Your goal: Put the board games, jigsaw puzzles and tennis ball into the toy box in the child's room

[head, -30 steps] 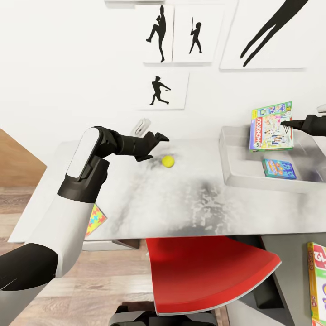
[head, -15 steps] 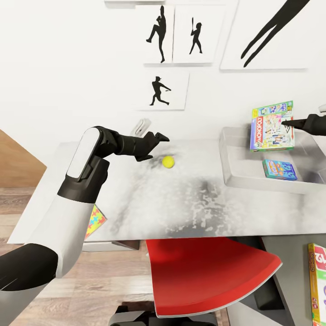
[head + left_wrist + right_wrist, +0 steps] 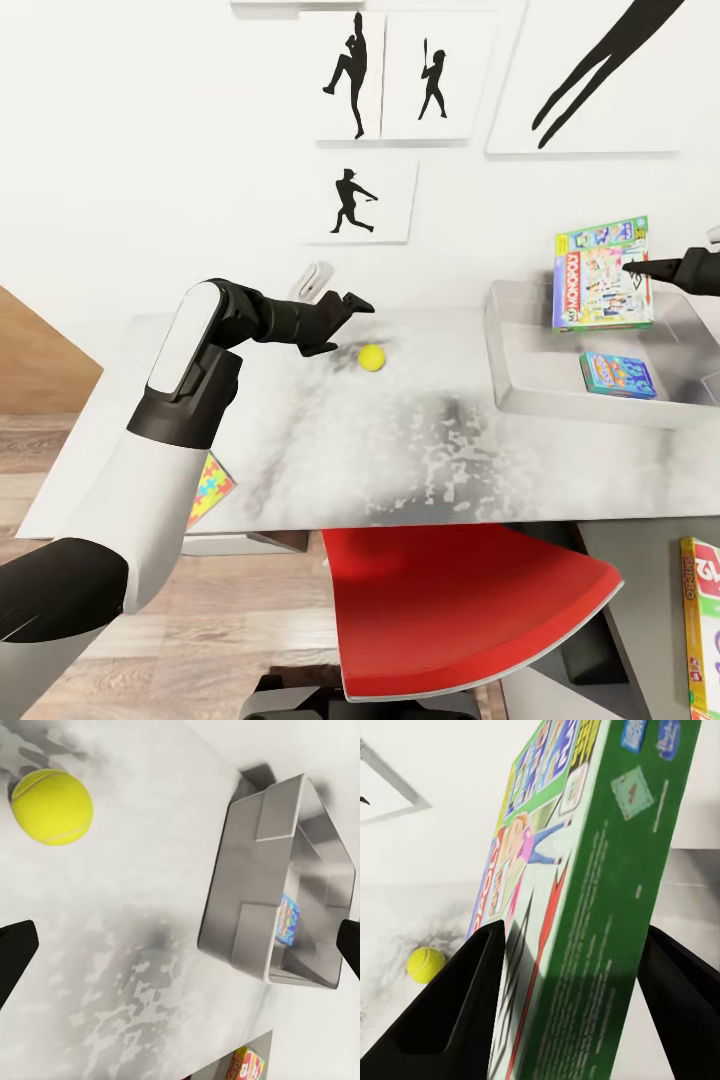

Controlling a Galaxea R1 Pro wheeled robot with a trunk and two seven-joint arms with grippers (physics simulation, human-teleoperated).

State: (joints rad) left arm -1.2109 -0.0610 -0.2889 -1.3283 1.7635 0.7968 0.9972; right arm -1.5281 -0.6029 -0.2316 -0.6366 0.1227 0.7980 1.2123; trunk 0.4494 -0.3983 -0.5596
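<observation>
While three board games show, each sits in its own place: the green Monopoly box (image 3: 603, 274) is pinched upright between the fingers of the right gripper (image 3: 640, 267) over the toy box (image 3: 520, 372), the small blue box (image 3: 617, 374) lies flat inside that bin, and the long Skip-Bo box (image 3: 702, 620) lies on the bed by the picture's right edge. One tennis ball (image 3: 371, 357) rests on the light table (image 3: 400, 450), well apart from the bin. One jigsaw puzzle (image 3: 212, 486) peeks out from behind the left arm near the table's front edge. The left gripper (image 3: 352, 302) hangs above the table just beside the ball, its fingers spread wide and holding nothing. One red chair (image 3: 460, 600) stands tucked in front of the table. Four black-figure pictures (image 3: 358, 195) hang on the white wall.
</observation>
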